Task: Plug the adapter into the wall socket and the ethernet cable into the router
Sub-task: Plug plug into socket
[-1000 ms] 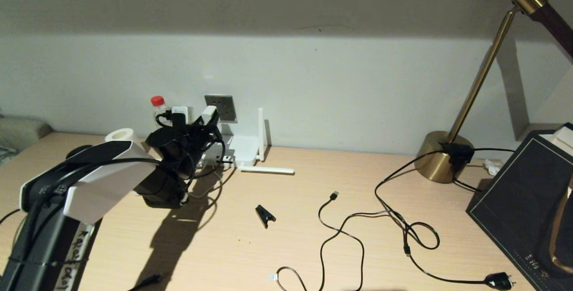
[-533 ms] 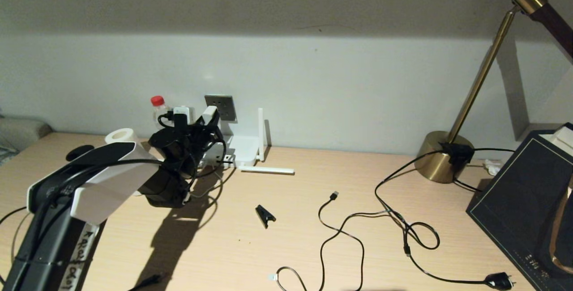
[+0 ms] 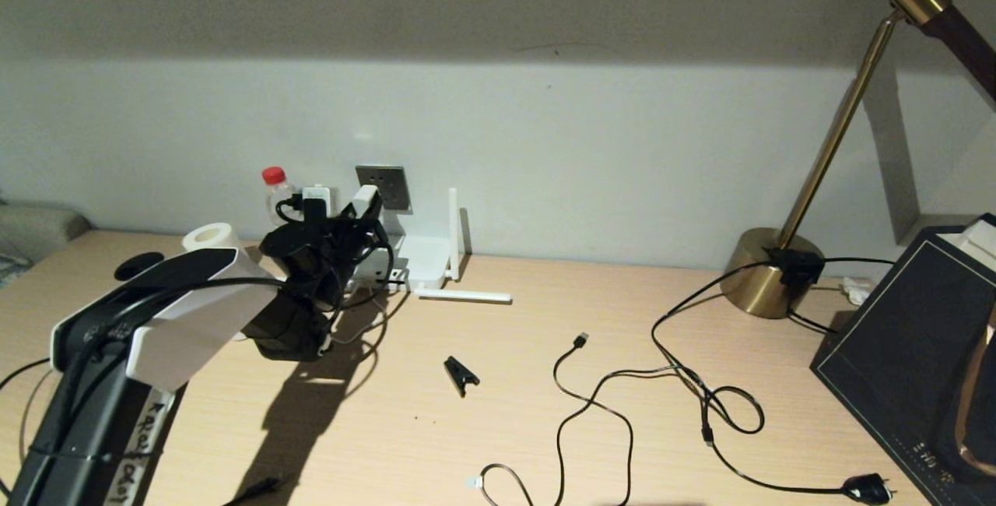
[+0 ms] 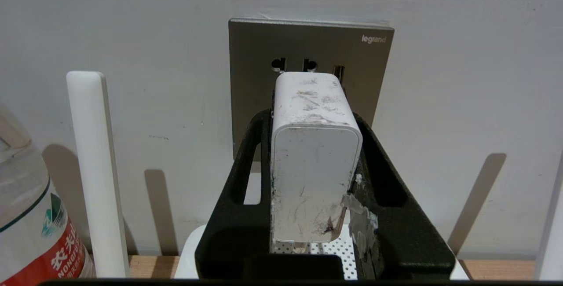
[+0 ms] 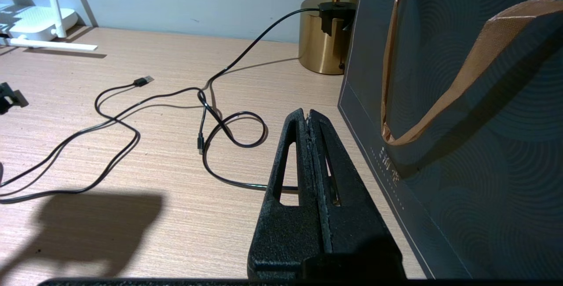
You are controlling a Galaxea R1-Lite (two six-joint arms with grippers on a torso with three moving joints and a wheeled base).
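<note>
Your left arm wears a white shell over black, looped with black cables. Behind the fingers, a handwritten label strip. Slotted matte-black fingers

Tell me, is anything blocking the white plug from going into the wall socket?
Nothing visible does. The left gripper holds the adapter right in front of the wall socket, its front end close to the holes. The router's antenna stands off to one side.

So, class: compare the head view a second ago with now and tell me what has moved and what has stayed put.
The left arm has barely moved, holding the adapter, still clamped in the left gripper, in front of the wall socket. It is not visibly seated yet. The router, the ethernet cable and the other desk cables have not shifted; the right gripper stays shut and idle.
</note>
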